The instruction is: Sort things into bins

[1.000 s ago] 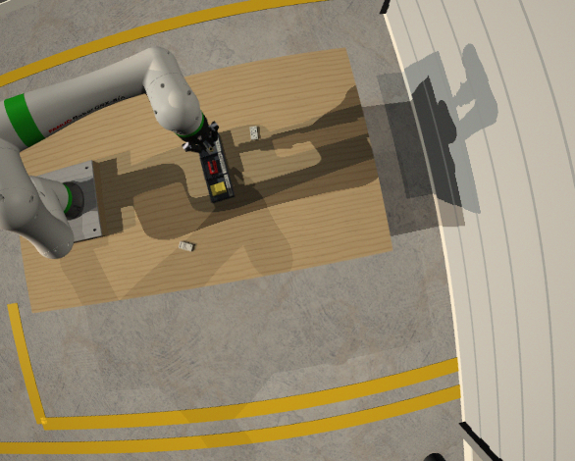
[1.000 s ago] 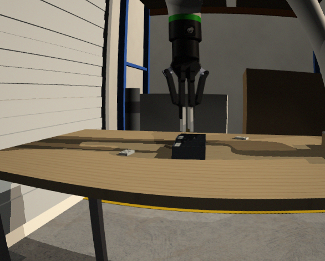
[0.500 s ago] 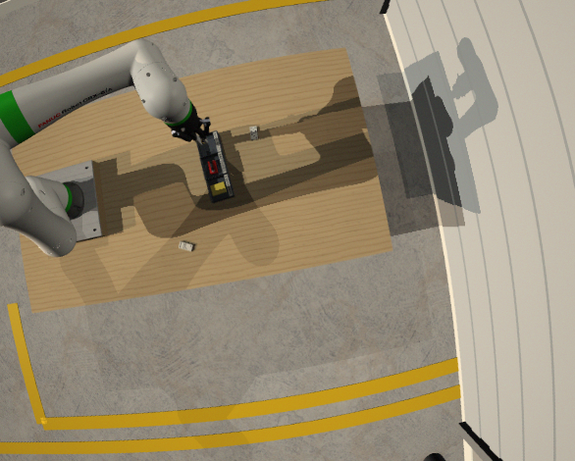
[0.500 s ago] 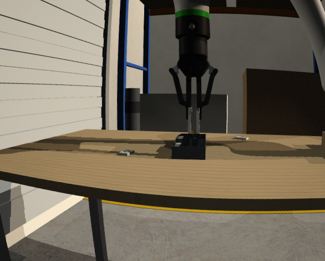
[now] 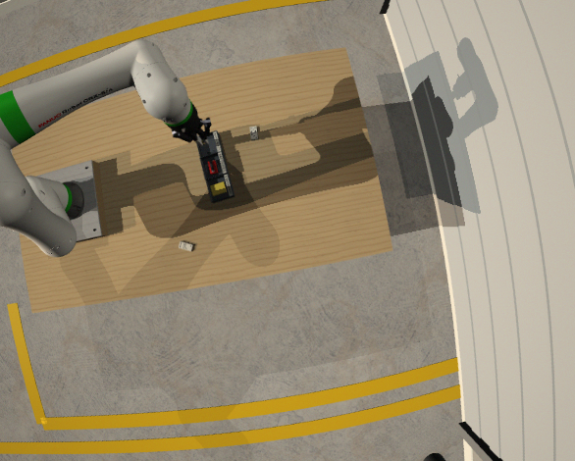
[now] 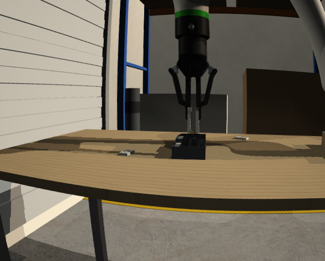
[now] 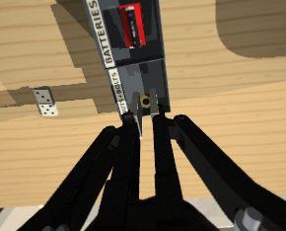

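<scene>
A pale slatted wall (image 5: 500,206) (image 6: 50,66) takes up 1 side of the room, and the wooden table (image 5: 314,221) (image 6: 235,177) (image 7: 225,150) has its short edge towards it. The arm (image 5: 74,98) (image 6: 191,5) reaches in from the opposite short edge. Its gripper (image 5: 202,140) (image 6: 193,130) (image 7: 146,100) hangs over the end of a row of 3 dark bins, away from all the table's corners.

That end bin, the nuts-and-bolts bin (image 5: 216,140) (image 6: 188,153) (image 7: 117,91), sits nearest the long edge in the exterior view's foreground. Next along is the batteries bin (image 5: 222,159) (image 7: 103,35), with a red piece (image 5: 214,165) (image 7: 139,25) inside; the last bin (image 5: 222,199) holds a yellow block (image 5: 218,187). I can't read that last label from here.

1 domino (image 5: 254,132) (image 6: 126,152) (image 7: 45,102) lies between the bins and the wall-side edge. Another small pale piece (image 5: 186,246) (image 6: 241,137) is nearer the other long edge, towards its base-side corner. The domino looks like one to leave alone.

Smallest is the brass nut (image 6: 193,131) (image 7: 145,101). I'd expect it hard, rigid, light and rather slippery, not fragile, best pinched across 2 opposite sides. The jaws are closed on it: it sits between the 2 fingertips, its hole showing in the wrist view, above its bin. Lowering it before release should keep it from bouncing.
</scene>
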You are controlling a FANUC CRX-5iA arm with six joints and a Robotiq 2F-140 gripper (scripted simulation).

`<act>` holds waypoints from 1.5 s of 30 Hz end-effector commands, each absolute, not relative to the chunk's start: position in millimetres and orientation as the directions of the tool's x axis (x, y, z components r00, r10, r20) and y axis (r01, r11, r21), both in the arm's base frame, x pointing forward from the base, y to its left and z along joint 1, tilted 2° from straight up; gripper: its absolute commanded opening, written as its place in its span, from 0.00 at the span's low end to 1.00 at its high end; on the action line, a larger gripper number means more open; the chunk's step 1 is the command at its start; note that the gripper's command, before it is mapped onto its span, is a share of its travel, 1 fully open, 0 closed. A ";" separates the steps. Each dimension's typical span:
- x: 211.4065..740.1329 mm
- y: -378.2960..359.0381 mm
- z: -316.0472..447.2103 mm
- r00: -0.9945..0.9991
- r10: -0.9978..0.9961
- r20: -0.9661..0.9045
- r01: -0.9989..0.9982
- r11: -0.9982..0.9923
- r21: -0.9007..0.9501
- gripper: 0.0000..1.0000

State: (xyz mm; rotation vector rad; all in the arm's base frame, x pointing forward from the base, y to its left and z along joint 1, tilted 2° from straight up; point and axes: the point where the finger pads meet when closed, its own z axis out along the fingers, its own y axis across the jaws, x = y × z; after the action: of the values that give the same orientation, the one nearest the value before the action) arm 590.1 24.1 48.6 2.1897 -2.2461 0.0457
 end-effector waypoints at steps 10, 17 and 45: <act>590.6 23.5 44.8 -0.026 -0.999 0.023 -1.000 0.025 -0.018 0.16; 590.8 23.2 30.8 -0.026 -0.999 0.023 -1.000 0.025 -0.018 0.16; 591.4 22.4 4.4 -0.026 -0.999 0.023 -1.000 0.025 -0.018 0.16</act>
State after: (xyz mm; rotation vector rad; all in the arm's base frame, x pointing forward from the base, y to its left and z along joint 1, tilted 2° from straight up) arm 591.2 22.4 4.2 2.1897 -2.2461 0.0457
